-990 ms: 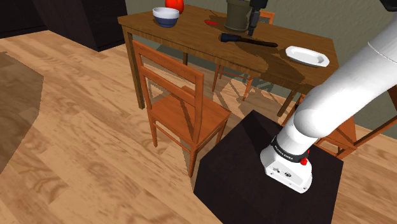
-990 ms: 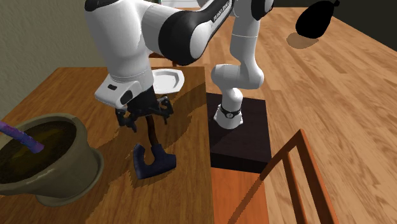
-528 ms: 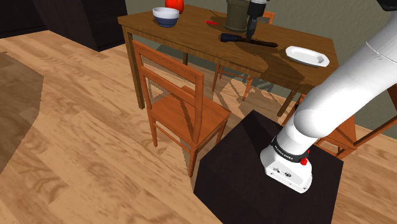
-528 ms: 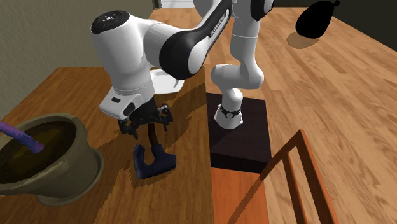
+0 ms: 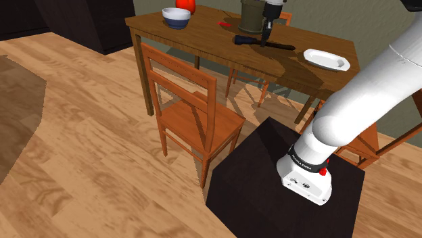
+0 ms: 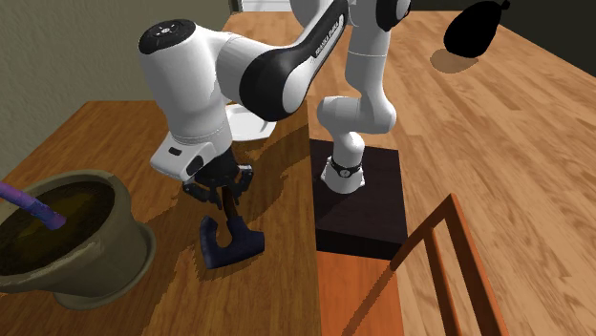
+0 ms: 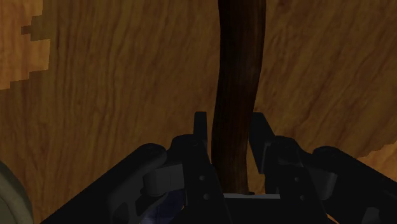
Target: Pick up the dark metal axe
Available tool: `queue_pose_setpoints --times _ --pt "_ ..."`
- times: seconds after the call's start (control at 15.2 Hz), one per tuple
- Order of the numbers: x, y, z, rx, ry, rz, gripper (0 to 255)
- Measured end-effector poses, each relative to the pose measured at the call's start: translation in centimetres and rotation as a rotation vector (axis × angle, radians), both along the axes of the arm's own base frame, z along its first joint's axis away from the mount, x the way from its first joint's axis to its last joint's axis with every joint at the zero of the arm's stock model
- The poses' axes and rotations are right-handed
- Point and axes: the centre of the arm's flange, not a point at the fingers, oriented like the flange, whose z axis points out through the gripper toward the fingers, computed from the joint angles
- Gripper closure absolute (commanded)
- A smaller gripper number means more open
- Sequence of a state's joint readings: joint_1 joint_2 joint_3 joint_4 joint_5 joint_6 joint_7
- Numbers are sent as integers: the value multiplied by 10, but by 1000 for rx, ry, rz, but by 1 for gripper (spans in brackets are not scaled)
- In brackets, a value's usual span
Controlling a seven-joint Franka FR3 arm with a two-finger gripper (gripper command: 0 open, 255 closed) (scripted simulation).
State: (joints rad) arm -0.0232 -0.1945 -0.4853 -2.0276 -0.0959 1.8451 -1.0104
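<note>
Jaws closed on axe handle, flat on worktop.

Seen lying on the wooden worktop in the shoulder view, dark head toward 9 o'clock, handle toward 3 o'clock; just at 6 o'clock of the grey-green pot, white plate farther along at 3 o'clock, blue-and-white bowl well off at 10 o'clock. Pinched narrow around the brown handle partway along, black fingers snug against both sides in the wrist view; not lifted.

Wooden table with axe, pot, plate, bowl
</note>
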Motion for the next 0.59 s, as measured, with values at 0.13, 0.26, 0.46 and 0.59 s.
queue_pose_setpoints --times 0.13,0.26,0.46,0.59 --pt "0 0 0 0 0 0 255" --pt "0 0 3 0 0 0 255" --pt "0 0 16 0 0 0 255" --pt "1 1 26 0 0 0 255"
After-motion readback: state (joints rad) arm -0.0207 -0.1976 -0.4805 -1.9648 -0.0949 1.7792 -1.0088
